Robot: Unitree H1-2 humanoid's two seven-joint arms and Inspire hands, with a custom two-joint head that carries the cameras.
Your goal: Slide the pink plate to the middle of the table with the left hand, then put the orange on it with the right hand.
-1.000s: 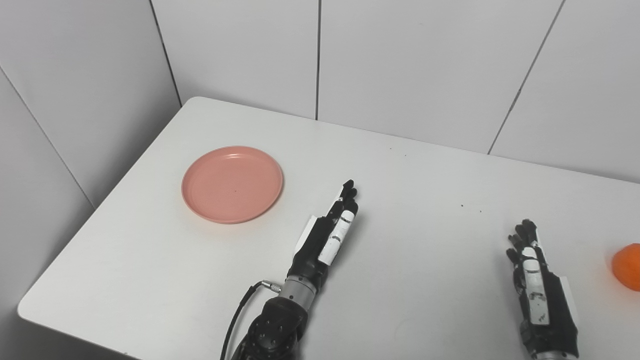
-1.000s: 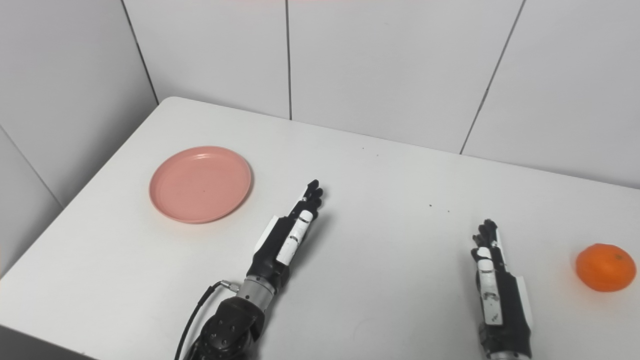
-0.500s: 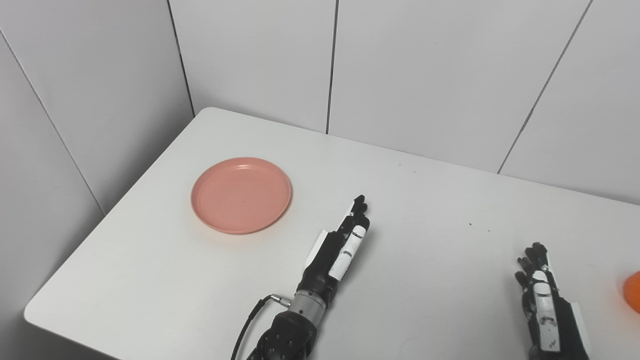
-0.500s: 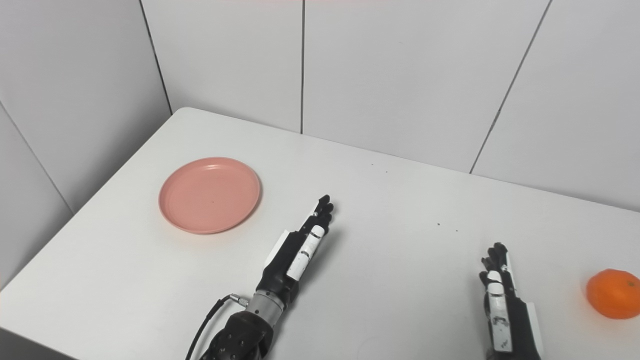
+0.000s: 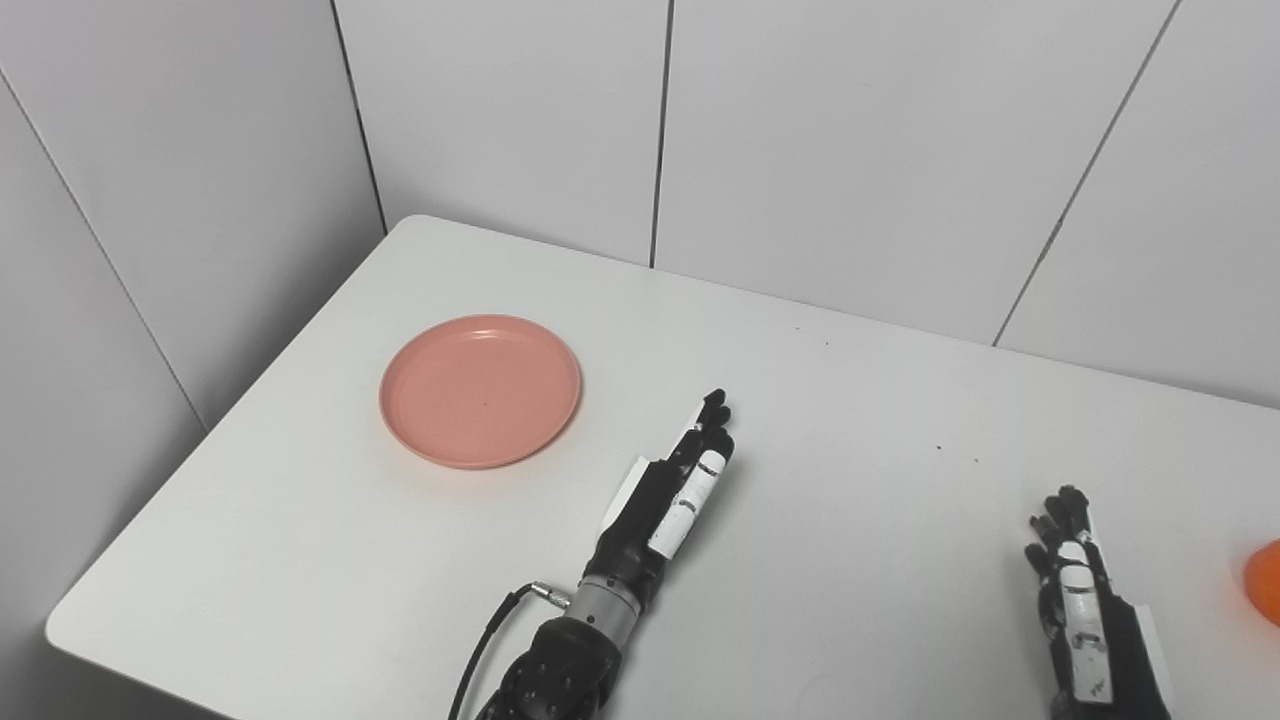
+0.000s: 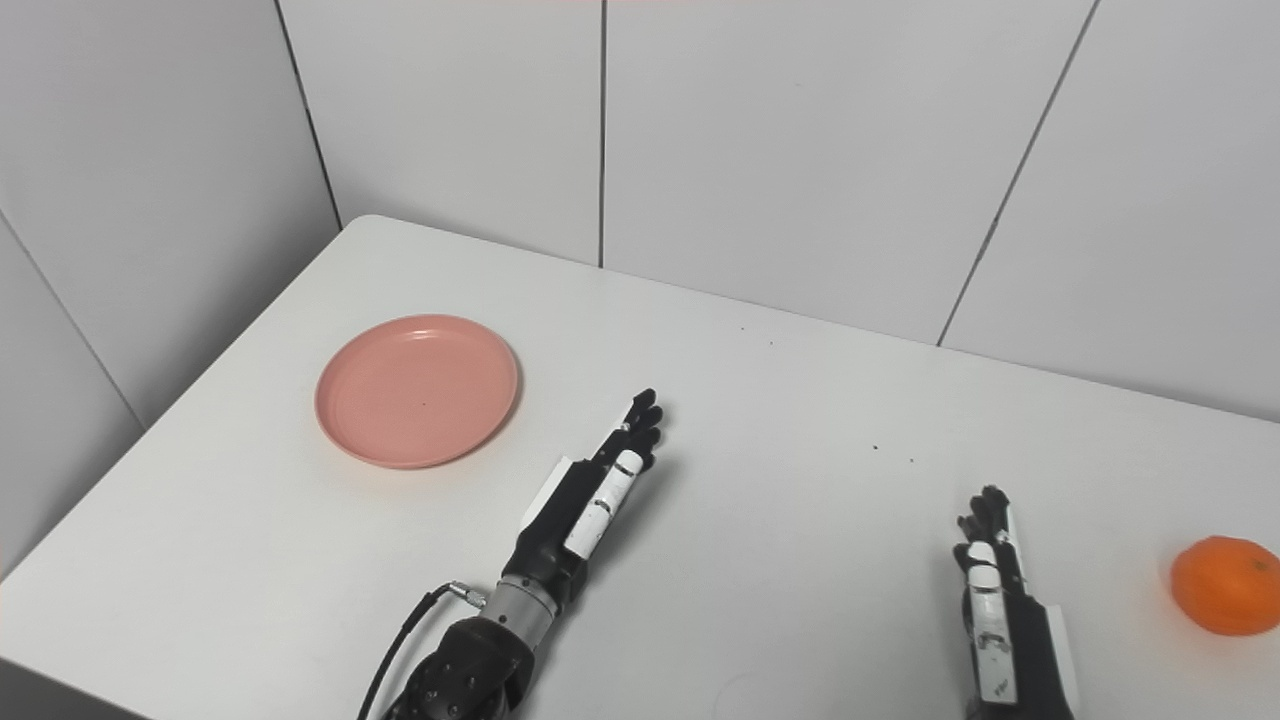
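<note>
Left hand (image 5: 670,490) lies flat and empty, fingers straight, well right of the round pink plastic plate (image 5: 480,390), which sits near the left side of the white table (image 5: 850,400). Right hand (image 6: 995,600) is also flat and empty; the small orange fruit (image 6: 1225,585) waits to its right. If pushed on its rim, the light plate could tip or slide off the near left edge.

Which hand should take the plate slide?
Left. The left hand lies open just right of the plate; the right hand is far across the table, beside the orange.
</note>
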